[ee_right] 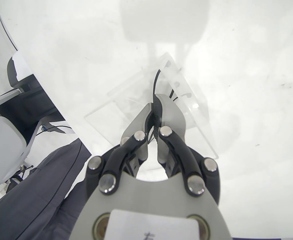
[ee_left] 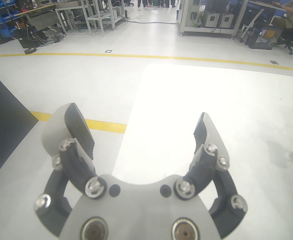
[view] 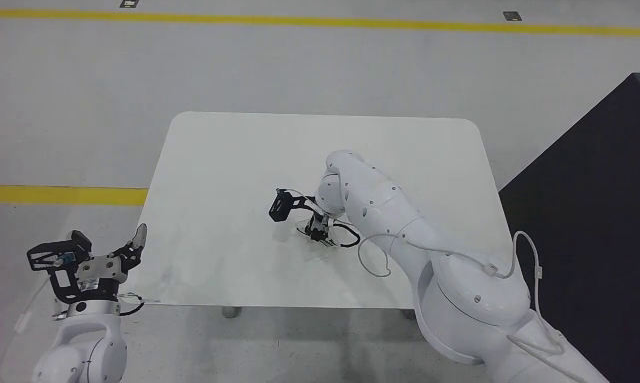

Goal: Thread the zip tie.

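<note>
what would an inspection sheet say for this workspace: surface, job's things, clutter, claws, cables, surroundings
surface: white table, a few small dark specks.
job's things: black zip tie runs from the right claw toward a clear holed fixture on the table; cannot tell whether it passes through a hole.
clutter: nothing seen.
claws: right claw shut on the zip tie over the table's middle; left claw open, holding nothing, off the table's near corner.
cables: white cable looped along the right arm.
surroundings: yellow line on the floor, black panel beside the table, workbenches far off.
</note>
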Robot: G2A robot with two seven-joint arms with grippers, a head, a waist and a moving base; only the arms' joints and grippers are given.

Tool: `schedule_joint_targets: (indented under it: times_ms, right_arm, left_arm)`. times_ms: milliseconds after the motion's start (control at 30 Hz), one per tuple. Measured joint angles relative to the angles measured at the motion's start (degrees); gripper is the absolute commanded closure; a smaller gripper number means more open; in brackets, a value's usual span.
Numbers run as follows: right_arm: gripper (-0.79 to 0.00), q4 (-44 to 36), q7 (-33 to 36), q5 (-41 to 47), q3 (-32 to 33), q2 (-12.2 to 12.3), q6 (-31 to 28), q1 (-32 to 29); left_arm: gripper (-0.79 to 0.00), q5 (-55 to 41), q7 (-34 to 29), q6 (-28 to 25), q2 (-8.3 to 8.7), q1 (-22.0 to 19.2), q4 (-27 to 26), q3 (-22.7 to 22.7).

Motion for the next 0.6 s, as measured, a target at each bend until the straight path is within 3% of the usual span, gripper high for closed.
schedule_joint_targets:
  times_ms: [267, 600]
  right_arm:
    - [0.000, -2.3, -2.4, -2.4, 0.2, 0.5, 1.3, -0.8]
    - [0.000, -3.4, -4.1, -1.1, 1.6, 2.2, -4.1, -0.1]
  left_arm:
    - [-0.785, 0.0, 0.0, 0.0, 0.00, 0.0, 0.0, 0.0]
    - [-0.785, 0.0, 0.0, 0.0, 0.00, 0.0, 0.0, 0.0]
